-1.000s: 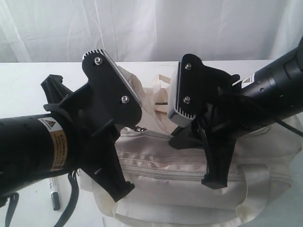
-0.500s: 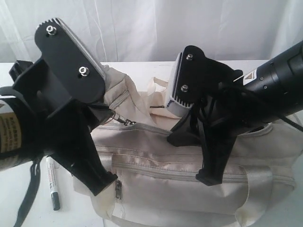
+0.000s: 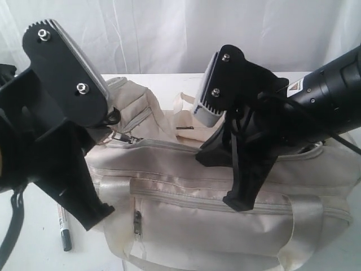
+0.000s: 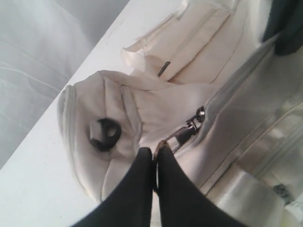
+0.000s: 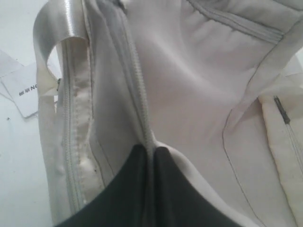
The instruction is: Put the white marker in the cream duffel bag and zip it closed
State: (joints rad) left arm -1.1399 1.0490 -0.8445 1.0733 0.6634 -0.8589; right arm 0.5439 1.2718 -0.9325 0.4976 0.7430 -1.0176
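The marker (image 3: 64, 228) lies by the counter's left edge, not in the bag (image 3: 225, 226) yet. The left claw (image 4: 154, 153) pinches the zip pull (image 4: 182, 135); the right claw (image 5: 149, 150) pinches the bag's rim.

You have a white table (image 4: 45, 189) lying under the left claw (image 4: 154, 153), bare and matte, and it runs on past the tips of that claw to a straight far edge. Beyond that edge, farther out than either claw reaches, a white curtain (image 3: 169, 34) hangs in soft vertical folds and closes off the whole background. The same tabletop shows beneath the right claw (image 5: 149, 151) and off to one side of it. There, ahead of the right claw's tips and near them, you can see a small white paper tag (image 5: 24, 92) lying flat on the table, with a short line of dark print too small to read.
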